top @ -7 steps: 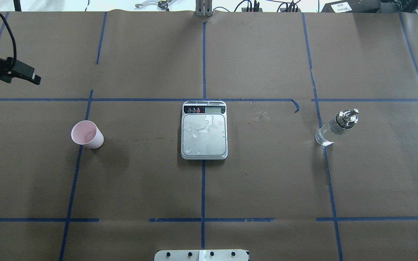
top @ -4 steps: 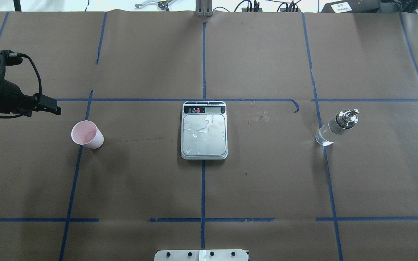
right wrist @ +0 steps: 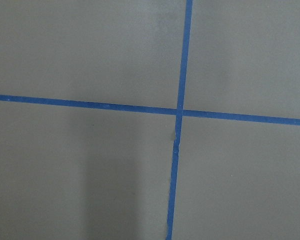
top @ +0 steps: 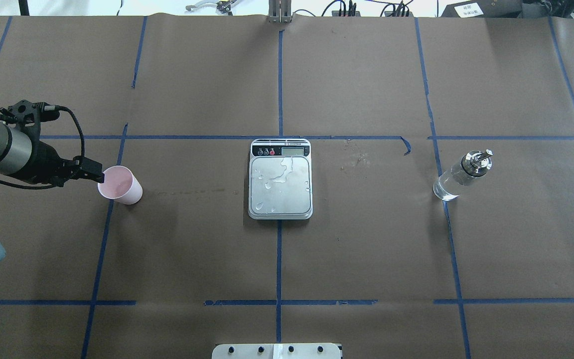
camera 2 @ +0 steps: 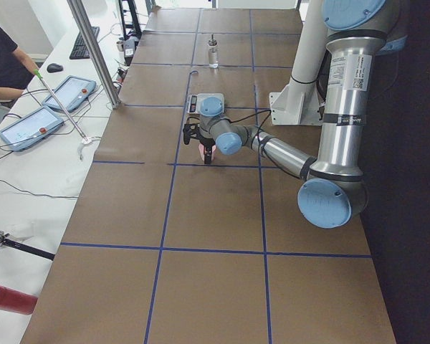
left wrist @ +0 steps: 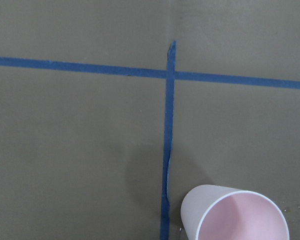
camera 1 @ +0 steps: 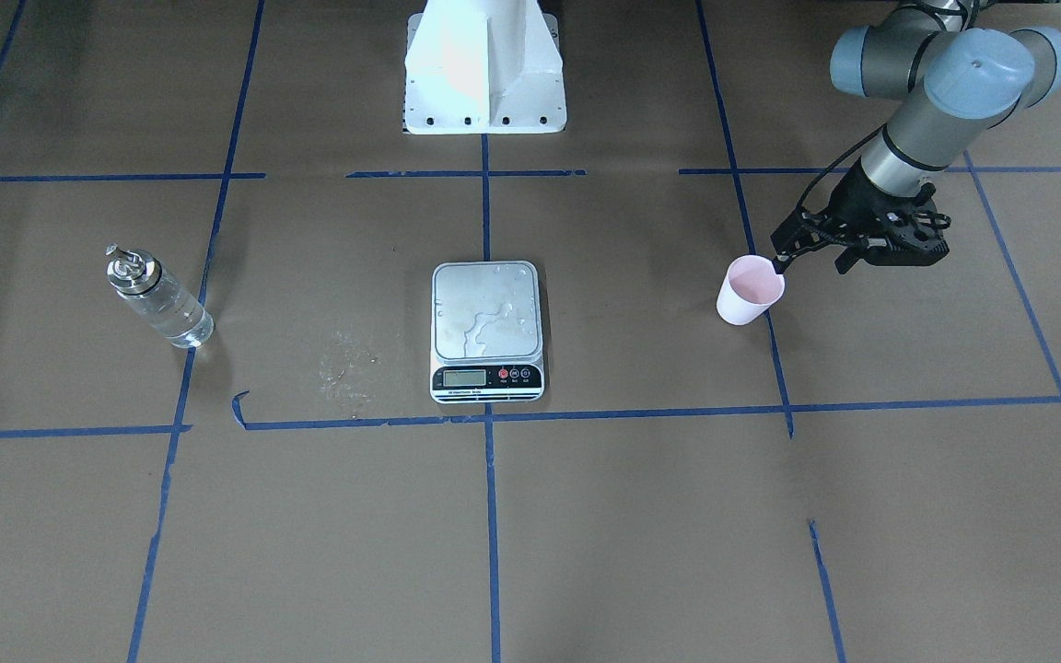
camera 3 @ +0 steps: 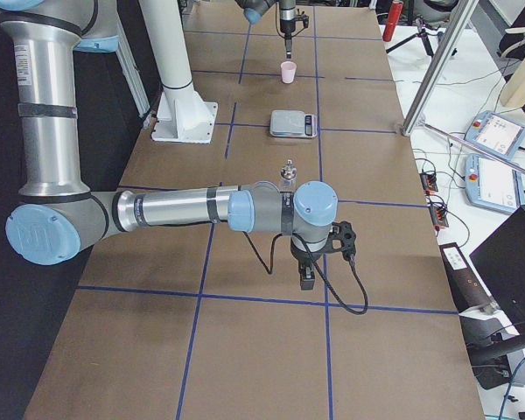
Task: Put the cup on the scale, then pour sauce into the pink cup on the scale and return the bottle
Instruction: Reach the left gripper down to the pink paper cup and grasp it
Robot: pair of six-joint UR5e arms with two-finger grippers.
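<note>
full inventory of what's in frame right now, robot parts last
cup: 1, pale pink, upright on the table, on the robot's left of the scale
scale: 1, silver plate with black strip, table centre, nothing standing on it
droplets: several, clear, on the scale's plate
bottle: 1, clear with silver spout, upright, on the robot's right of the scale
tape lines: many, blue, a grid over the brown table
base mount: 1, white, at the robot's table edge
touch panels: 2, blue-grey, side bench
left gripper: 1, black, tip at the cup's rim, jaws wide open
right gripper: 1, black, pointing down over taped paper, jaw state unclear
</note>
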